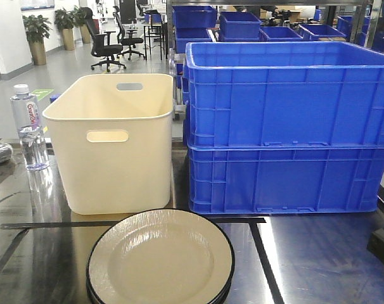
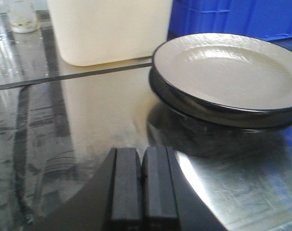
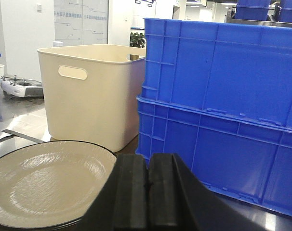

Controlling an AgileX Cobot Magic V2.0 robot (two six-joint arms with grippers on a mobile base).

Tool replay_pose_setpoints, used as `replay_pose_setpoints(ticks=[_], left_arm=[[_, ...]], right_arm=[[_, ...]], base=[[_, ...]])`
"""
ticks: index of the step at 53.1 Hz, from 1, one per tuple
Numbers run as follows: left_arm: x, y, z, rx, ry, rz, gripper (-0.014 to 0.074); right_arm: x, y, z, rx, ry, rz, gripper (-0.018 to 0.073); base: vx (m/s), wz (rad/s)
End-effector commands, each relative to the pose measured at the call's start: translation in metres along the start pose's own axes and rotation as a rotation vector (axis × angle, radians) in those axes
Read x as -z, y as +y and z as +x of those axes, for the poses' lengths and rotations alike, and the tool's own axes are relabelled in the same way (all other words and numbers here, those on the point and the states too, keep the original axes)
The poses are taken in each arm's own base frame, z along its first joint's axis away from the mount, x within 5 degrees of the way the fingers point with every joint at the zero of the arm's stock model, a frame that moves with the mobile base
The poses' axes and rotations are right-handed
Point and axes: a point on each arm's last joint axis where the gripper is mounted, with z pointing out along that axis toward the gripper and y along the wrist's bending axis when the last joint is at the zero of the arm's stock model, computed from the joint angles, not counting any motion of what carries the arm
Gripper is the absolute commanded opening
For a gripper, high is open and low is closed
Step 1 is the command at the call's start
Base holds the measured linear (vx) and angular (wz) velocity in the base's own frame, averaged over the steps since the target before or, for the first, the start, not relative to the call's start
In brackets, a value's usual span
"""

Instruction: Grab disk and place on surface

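Note:
A cream disk with a black rim (image 1: pixel 160 258) tops a small stack of like plates on the dark glossy surface (image 1: pixel 319 259), near the front edge. The left wrist view shows the disk (image 2: pixel 228 72) ahead and to the right of my left gripper (image 2: pixel 142 156), which is shut and empty above the surface (image 2: pixel 64 144). My right gripper (image 3: pixel 147 163) is also shut and empty, with the disk (image 3: pixel 45 183) low to its left. Neither gripper touches the disk, and only the right one shows in the front view.
A cream plastic bin (image 1: pixel 116 139) stands behind the disk. Two stacked blue crates (image 1: pixel 287 126) fill the right side. A water bottle (image 1: pixel 28 126) stands at the left. Black tape lines (image 1: pixel 262 253) cross the surface.

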Motion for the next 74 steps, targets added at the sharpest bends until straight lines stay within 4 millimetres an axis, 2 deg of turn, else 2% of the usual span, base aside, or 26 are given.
replay_pose_setpoints(ticks=[1, 8, 12, 18, 22, 34, 40, 52, 74], left_arm=[[0.004, -0.004, -0.012, 0.019, -0.068, 0.026, -0.0002], [0.011, -0.010, -0.013, -0.033, -0.105, 0.062, -0.0002], [0.015, -0.008, -0.014, -0.106, -0.140, 0.021, -0.0002], [0.016, 0.000, -0.008, -0.102, -0.203, -0.072, -0.0002], [0.017, 0.007, 0.005, -0.086, -0.234, -0.138, -0.0002], [0.017, 0.020, 0.068, -0.082, -0.265, -0.269, -0.0002], [0.009, 0.026, 0.091, -0.051, -0.174, -0.295, -0.0002], [0.009, 0.026, 0.091, -0.139, -0.161, -0.277, -0.0002], [0.012, 0.025, 0.078, -0.114, -0.309, -0.267, -0.0002]], right_arm=[[0.001, -0.005, -0.013, -0.003, -0.061, 0.051, -0.0009], [0.001, -0.005, -0.013, -0.003, -0.061, 0.051, -0.0009], [0.001, -0.005, -0.013, -0.003, -0.061, 0.051, -0.0009], [0.001, -0.005, -0.013, -0.003, -0.061, 0.051, -0.0009], [0.001, -0.005, -0.013, -0.003, -0.061, 0.051, -0.0009], [0.001, -0.005, -0.013, -0.003, -0.061, 0.051, -0.0009], [0.002, -0.005, -0.013, -0.003, -0.063, 0.052, -0.0009], [0.002, -0.005, -0.013, -0.003, -0.063, 0.052, -0.0009], [0.002, -0.005, -0.013, -0.003, -0.063, 0.052, -0.0009]], base=[[0.00, 0.00], [0.00, 0.00], [0.00, 0.00], [0.00, 0.00], [0.00, 0.00], [0.00, 0.00], [0.00, 0.00], [0.00, 0.00], [0.00, 0.00]])
